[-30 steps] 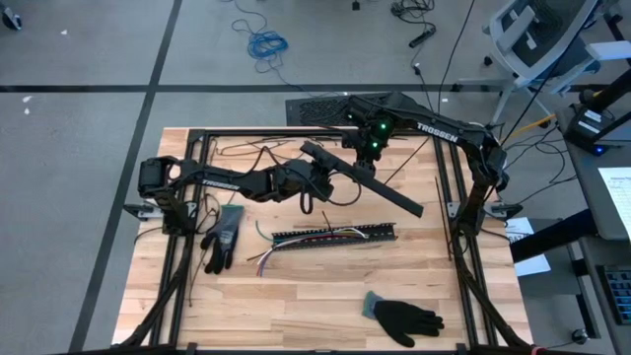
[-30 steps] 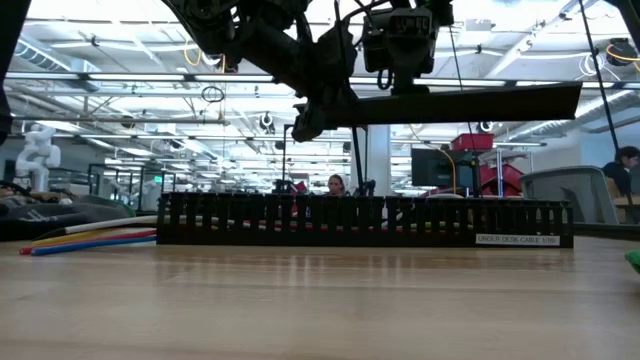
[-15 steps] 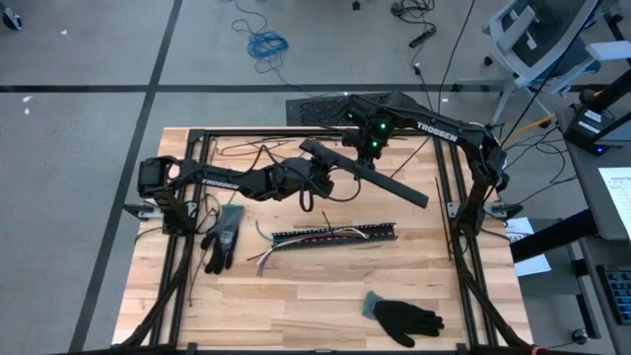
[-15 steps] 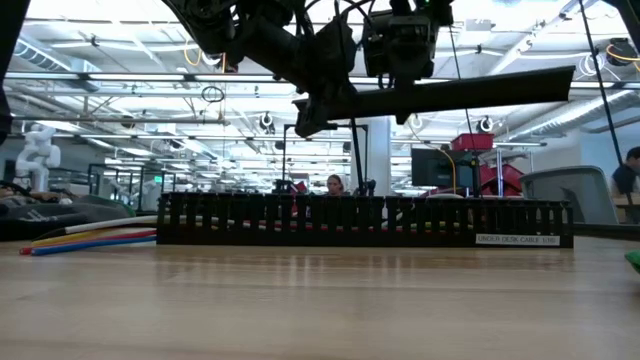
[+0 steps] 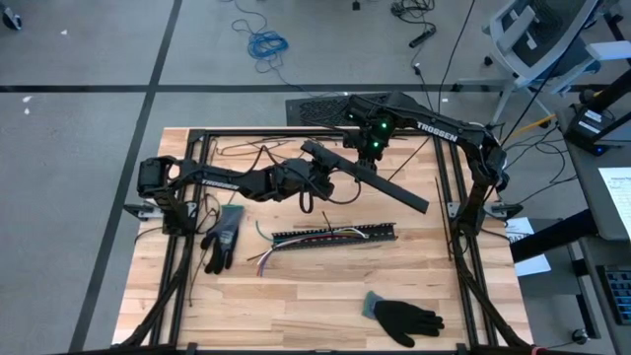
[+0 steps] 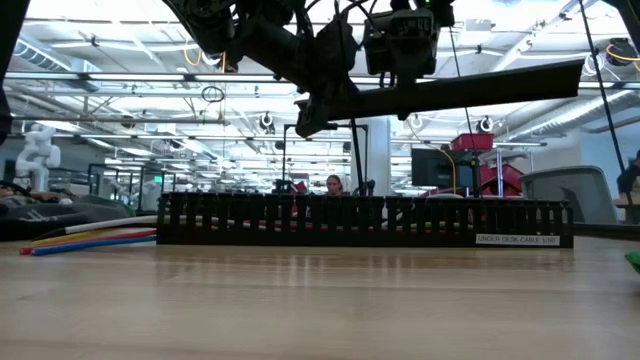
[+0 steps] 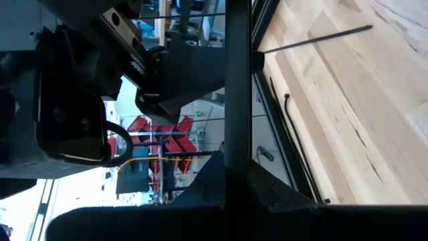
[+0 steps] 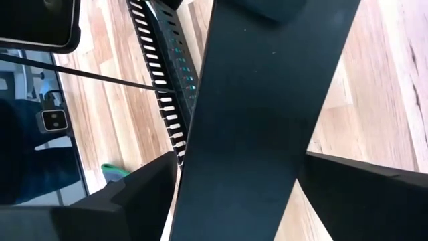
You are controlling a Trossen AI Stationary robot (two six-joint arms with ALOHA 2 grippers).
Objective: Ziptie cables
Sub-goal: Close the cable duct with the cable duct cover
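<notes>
Left gripper (image 5: pixel 323 177): fingers pinched shut on one end of a long black cover strip (image 5: pixel 394 188), held in the air. Right gripper (image 5: pixel 370 163): fingers spread wide around the strip's middle, the flat strip filling the gap between them. Below both sets of fingers, well clear, the slotted duct (image 5: pixel 335 236) lies on the table (image 5: pixel 296 306) with the cables (image 5: pixel 264 258) trailing from its end. Gloves: one (image 5: pixel 222 237) beside that cable end, one (image 5: pixel 404 317) near the table's front edge. Bare wood lies between.
</notes>
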